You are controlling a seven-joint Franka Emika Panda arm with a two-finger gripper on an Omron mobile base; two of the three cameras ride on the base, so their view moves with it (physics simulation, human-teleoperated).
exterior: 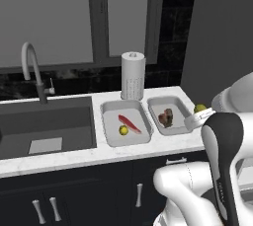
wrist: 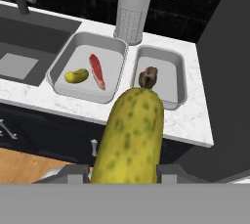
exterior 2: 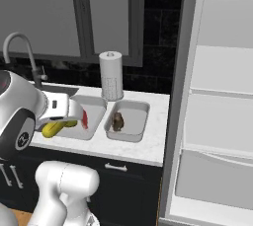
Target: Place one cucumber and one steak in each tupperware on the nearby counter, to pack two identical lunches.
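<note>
Your gripper (exterior 2: 58, 120) held a cucumber (exterior 2: 55, 128) in front of the counter; the red steak lay in the left tupperware (exterior 2: 91, 116), the brown steak (exterior 2: 117, 121) in the right tupperware (exterior 2: 133, 117) on the desk (exterior 2: 148, 143).

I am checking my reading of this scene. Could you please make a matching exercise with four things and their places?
Things:
1. red-pink steak
2. brown steak
3. paper towel roll
4. large cucumber

Places:
A. in the gripper
B. in the left tupperware, beside a small cucumber
C. on the counter behind the trays
D. alone in the right tupperware

Pairs: 1-B, 2-D, 3-C, 4-A
</note>
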